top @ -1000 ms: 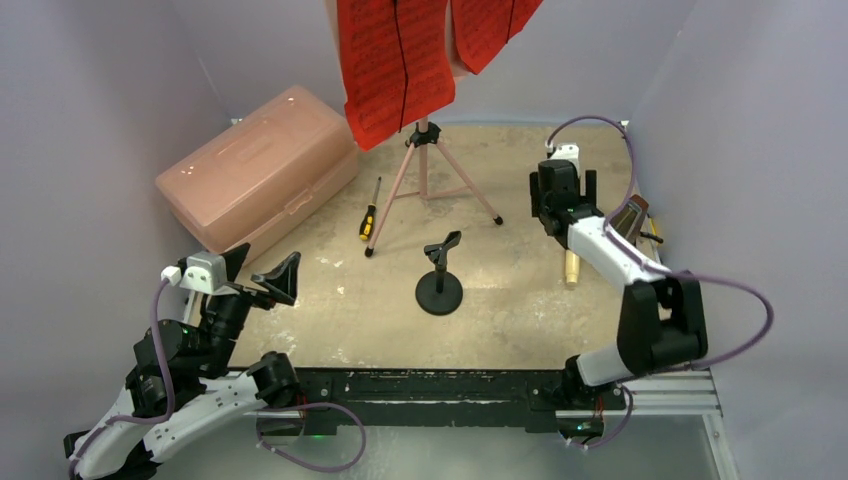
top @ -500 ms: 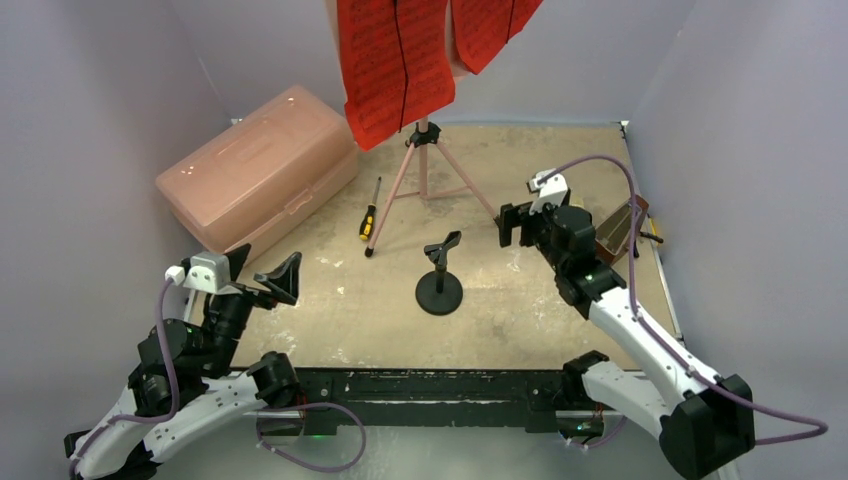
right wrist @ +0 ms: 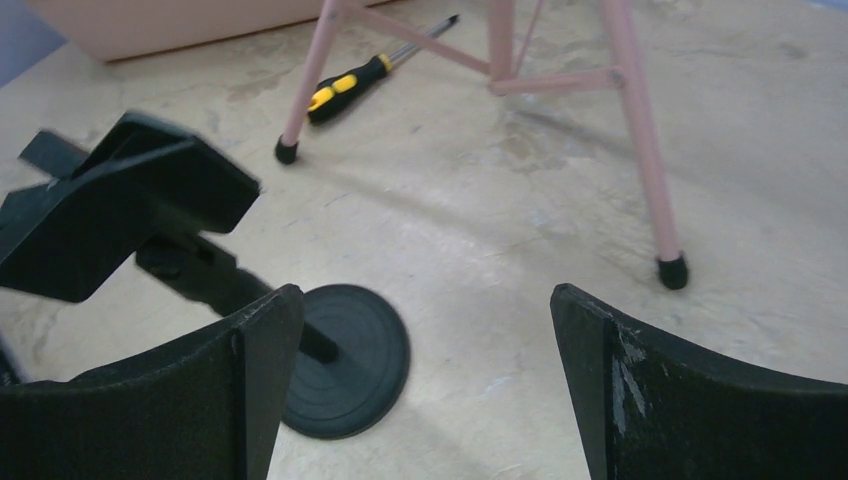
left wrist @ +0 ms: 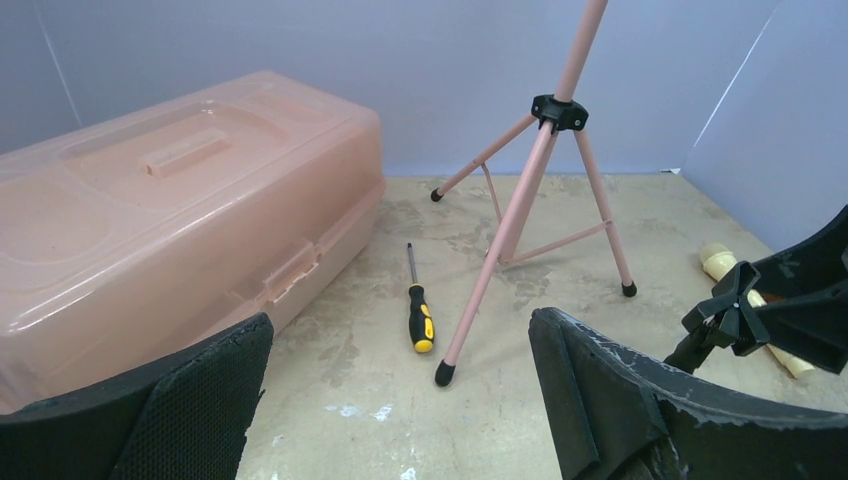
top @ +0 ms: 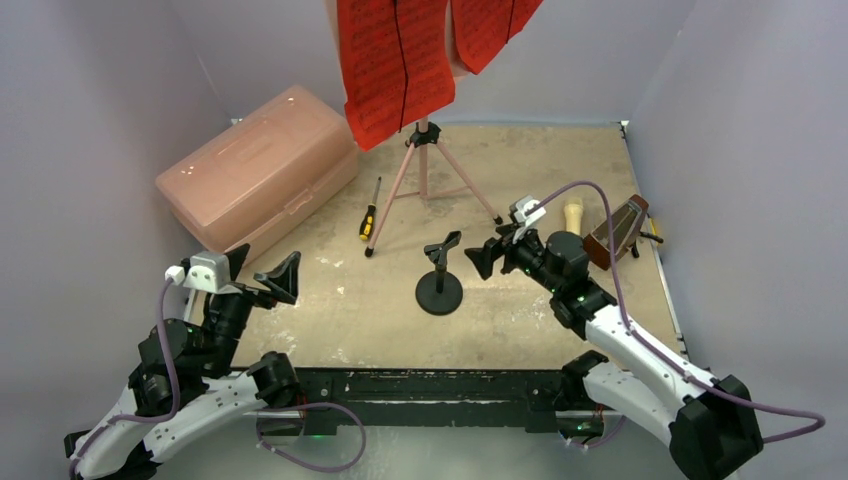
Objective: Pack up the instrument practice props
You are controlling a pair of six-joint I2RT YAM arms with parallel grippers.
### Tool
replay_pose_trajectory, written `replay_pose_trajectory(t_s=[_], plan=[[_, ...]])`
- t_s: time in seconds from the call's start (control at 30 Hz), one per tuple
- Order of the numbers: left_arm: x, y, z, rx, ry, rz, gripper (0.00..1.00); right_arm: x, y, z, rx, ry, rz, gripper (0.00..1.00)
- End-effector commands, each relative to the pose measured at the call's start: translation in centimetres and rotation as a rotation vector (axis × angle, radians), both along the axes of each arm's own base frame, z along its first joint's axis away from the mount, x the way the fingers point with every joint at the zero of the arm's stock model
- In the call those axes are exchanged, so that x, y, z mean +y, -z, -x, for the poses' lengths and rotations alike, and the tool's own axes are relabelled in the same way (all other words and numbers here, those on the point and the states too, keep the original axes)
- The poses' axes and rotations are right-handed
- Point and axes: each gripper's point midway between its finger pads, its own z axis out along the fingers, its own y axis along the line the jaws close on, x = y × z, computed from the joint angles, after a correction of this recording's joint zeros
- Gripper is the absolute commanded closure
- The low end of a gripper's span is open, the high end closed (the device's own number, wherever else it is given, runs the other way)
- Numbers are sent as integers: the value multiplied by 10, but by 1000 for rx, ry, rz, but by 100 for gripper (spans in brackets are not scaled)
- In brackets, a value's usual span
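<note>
Red sheet-music pages (top: 395, 65) hang on the pink tripod music stand (top: 424, 170) at the back; its legs (left wrist: 530, 190) (right wrist: 640, 150) show in both wrist views. The cream microphone (top: 573, 214) (left wrist: 745, 305) lies on the table at the right, partly behind my right arm. The brown metronome (top: 617, 228) lies tilted beside it. My right gripper (top: 487, 254) (right wrist: 425, 390) is open and empty, just right of a black microphone holder stand (top: 439, 282) (right wrist: 345, 350). My left gripper (top: 262, 270) (left wrist: 400, 400) stands open and empty at the near left.
A large translucent pink lidded box (top: 260, 165) (left wrist: 150, 220) sits shut at the back left. A yellow-and-black screwdriver (top: 369, 216) (left wrist: 421, 316) (right wrist: 350, 85) lies between the box and the tripod's front leg. Grey walls close in the table on three sides.
My right arm has swung from the far right, over the microphone and metronome, toward the centre beside the black stand. Its jaws spread a little wider. The left arm has not moved.
</note>
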Motion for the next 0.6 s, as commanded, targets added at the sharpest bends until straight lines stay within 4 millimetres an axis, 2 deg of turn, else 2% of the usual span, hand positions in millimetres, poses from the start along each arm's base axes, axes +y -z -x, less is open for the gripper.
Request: replay_pose_trajectory(t_s=[0.0, 0.17, 0.3, 0.57], plan=[[4, -4, -1, -18, -21, 5, 1, 24, -4, 19, -33, -111, -82, 5], [4, -3, -1, -23, -20, 9, 1, 39, 4, 37, -28, -181, -108, 6], [7, -3, -1, -23, -34, 10, 1, 50, 2, 45, -40, -228, -142, 7], [4, 0, -4, -10, -41, -11, 1, 81, 2, 43, -54, -312, -149, 19]])
